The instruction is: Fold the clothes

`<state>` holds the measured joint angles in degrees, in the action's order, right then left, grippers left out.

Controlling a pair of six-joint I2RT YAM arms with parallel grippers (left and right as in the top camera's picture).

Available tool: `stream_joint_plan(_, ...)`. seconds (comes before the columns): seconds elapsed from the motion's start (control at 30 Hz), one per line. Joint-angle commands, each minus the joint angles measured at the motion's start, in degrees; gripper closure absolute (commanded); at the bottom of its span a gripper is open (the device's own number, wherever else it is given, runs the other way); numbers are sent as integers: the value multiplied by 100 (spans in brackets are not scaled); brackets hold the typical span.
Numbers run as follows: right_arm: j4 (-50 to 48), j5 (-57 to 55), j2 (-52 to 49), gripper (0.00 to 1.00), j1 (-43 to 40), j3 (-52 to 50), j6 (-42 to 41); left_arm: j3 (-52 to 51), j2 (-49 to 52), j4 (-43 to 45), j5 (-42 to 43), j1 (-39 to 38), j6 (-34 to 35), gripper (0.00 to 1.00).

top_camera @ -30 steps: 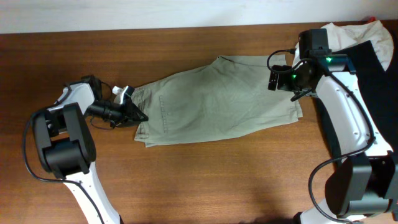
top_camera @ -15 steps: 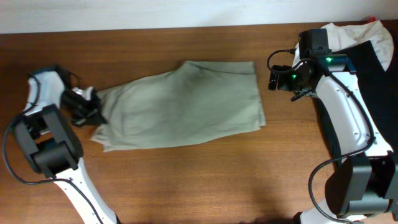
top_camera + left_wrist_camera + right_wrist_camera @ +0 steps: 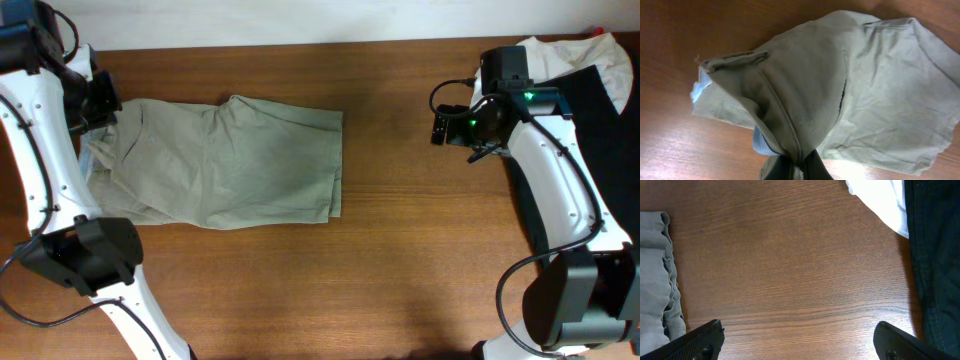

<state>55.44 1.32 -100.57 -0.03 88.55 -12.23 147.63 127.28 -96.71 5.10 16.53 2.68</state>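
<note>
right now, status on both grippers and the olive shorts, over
Left gripper shut on pale olive cotton shorts, one end pinched up. Right gripper open, empty, over wooden table. Dark and white clothes pile far right, clear of shorts.

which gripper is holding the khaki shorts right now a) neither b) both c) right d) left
d, the left gripper is pinched shut on a bunched fold of the khaki shorts, while the right gripper is open above the table, apart from the cloth.
</note>
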Motion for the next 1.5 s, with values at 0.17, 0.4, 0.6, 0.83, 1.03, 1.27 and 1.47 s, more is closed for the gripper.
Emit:
stream_joint_plan(0.17,4,-55,-2,1,-37,92,-72,-1596,-116,1202,-402,763,52,100)
stream_joint_plan(0.4,2,-55,-2,1,-37,92,-72,-3917,-114,3460,-391,1303,11,64)
stream_joint_plan(0.6,4,-55,-2,1,-37,92,-72,-4227,-63,3989,-385,1589,-640,1)
stream_joint_plan(0.83,2,-55,-2,1,-37,92,-70,-4266,791,3958,308,1788,-1290,1)
stream_joint_plan(1.03,2,-55,-2,1,-37,92,-70,-4266,1467,3891,623,1814,-1635,1)
stream_joint_plan(1.27,2,-55,-2,1,-37,92,-70,-4271,2081,3115,1384,1300,-1908,82)
stream_joint_plan(1.47,2,-55,-2,1,-37,92,-72,-3823,2079,2667,1217,1270,-1711,100)
